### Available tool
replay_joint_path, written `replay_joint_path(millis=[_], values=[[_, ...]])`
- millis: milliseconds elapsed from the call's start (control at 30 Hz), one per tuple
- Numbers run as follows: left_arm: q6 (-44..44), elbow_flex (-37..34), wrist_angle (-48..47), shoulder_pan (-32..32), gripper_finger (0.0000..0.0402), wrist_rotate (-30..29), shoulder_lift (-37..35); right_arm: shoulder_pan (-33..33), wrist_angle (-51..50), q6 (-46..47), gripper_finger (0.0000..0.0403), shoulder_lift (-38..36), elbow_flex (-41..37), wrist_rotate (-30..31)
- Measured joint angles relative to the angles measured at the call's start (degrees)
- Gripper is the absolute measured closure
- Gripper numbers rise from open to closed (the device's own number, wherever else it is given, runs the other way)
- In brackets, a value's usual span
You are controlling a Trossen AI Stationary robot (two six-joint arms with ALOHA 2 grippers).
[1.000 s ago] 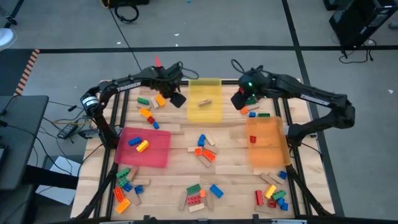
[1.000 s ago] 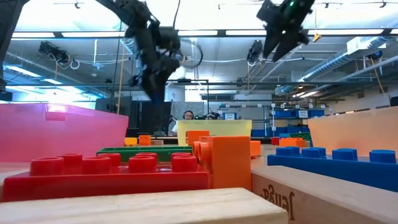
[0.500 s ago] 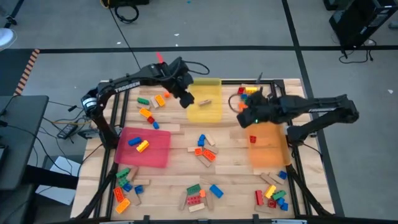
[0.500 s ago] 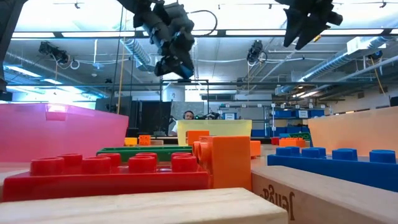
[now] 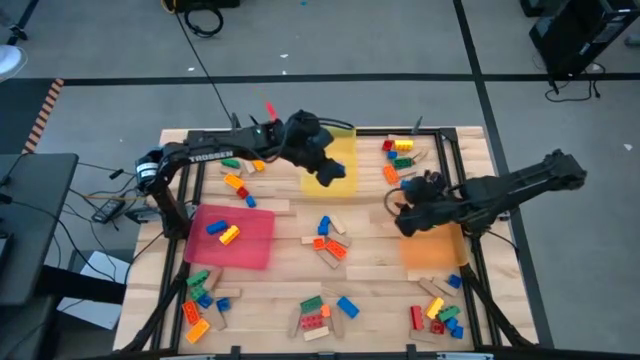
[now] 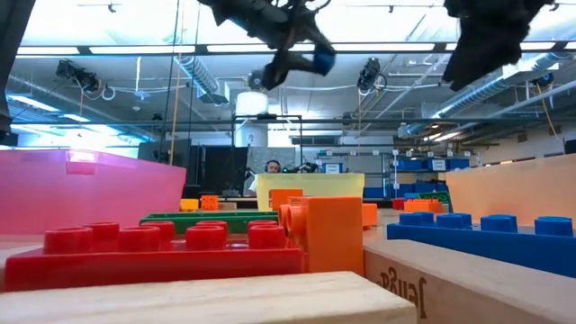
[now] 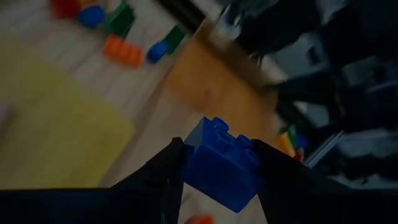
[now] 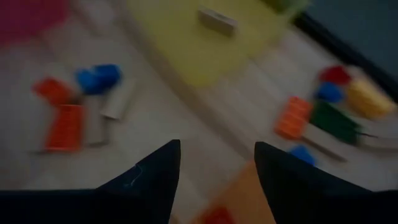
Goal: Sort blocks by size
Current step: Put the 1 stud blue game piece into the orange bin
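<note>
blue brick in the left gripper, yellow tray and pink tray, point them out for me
blue brick (image 7: 221, 162), left wrist view, its front face between the gripper's fingers.
yellow tray (image 5: 345, 150), high view, bare part by its right edge.
pink tray (image 5: 255, 245), high view, bare floor near one corner.

Bare wood lies open between the yellow tray (image 5: 338, 170) and orange tray (image 5: 432, 243) (both arms overhead); centre blocks (image 5: 329, 240) crowd below.

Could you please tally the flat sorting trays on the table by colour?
Pink tray: 1
Yellow tray: 1
Orange tray: 1
Total: 3
</note>
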Motion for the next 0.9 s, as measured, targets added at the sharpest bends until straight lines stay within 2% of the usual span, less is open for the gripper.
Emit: replay_joint_path(millis=[167,333,600,900], values=[[-9.5,0.0,8.6,-2.0,0.0232,0.2,3.4,-1.1,24.9,-12.3,0.0202,-13.5,-13.1,-3.6],[-18.1,0.0,14.4,-2.9,0.0232,2.4,7.1,-2.8,41.0,-26.2,0.0208,-19.6,-21.1,-2.8],[-26.5,0.0,24.9,-4.0,0.0232,3.0,10.4,-5.2,43.9,-44.0,0.0183,-17.5,-22.0,-0.2],[-27.8,0.0,25.0,-4.4,0.0232,0.8,10.4,-6.6,55.7,-56.4,0.0115,-12.3,-22.0,0.0]])
